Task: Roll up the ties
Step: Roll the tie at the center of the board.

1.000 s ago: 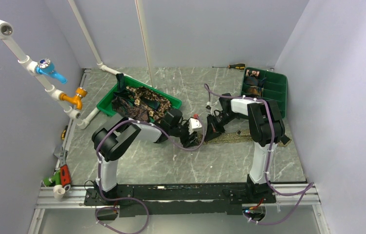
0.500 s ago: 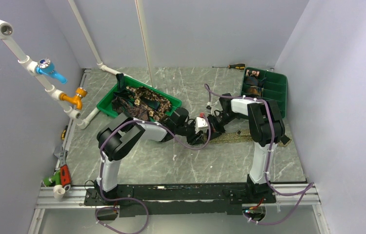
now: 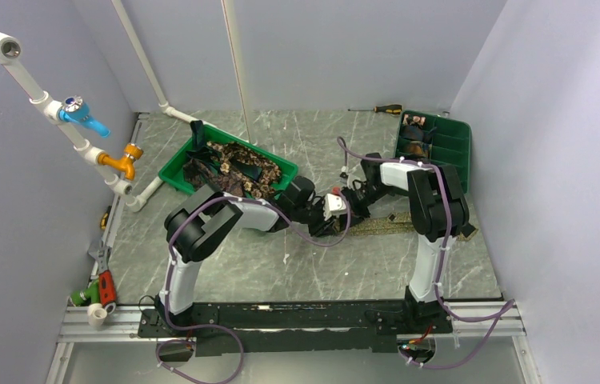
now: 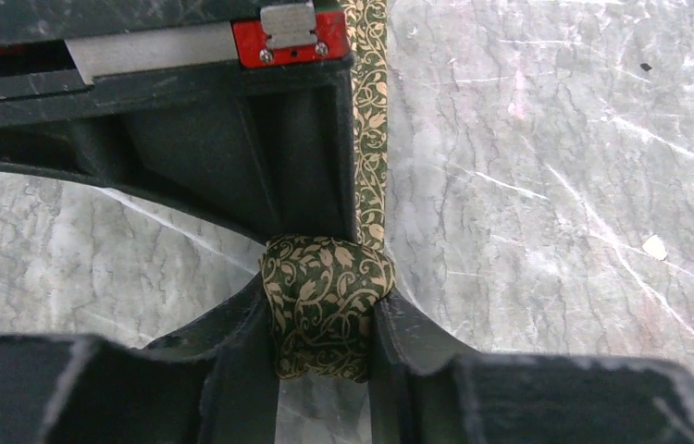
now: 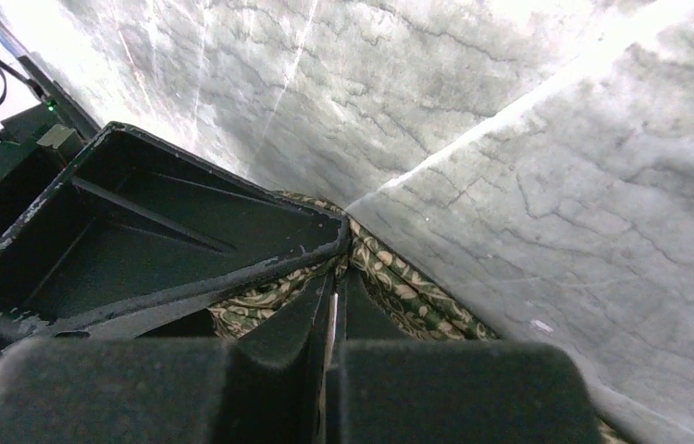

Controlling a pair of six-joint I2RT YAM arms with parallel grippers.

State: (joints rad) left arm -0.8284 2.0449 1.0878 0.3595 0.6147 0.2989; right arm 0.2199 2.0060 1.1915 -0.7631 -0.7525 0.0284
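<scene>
Left wrist: left gripper squeezes the tie roll.
A weak squeeze could let it unroll; right gripper is pressed together.

Loses part of the tie under the right arm. Cannot tell the divided tray contents: too small.

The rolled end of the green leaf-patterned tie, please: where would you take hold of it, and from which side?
Probably the coil itself, one finger on each side edge, coming in low from the end opposite the flat strip. The strip runs straight away across the table, so that side is free, and the left pincer flanks the coil exactly so.
</scene>
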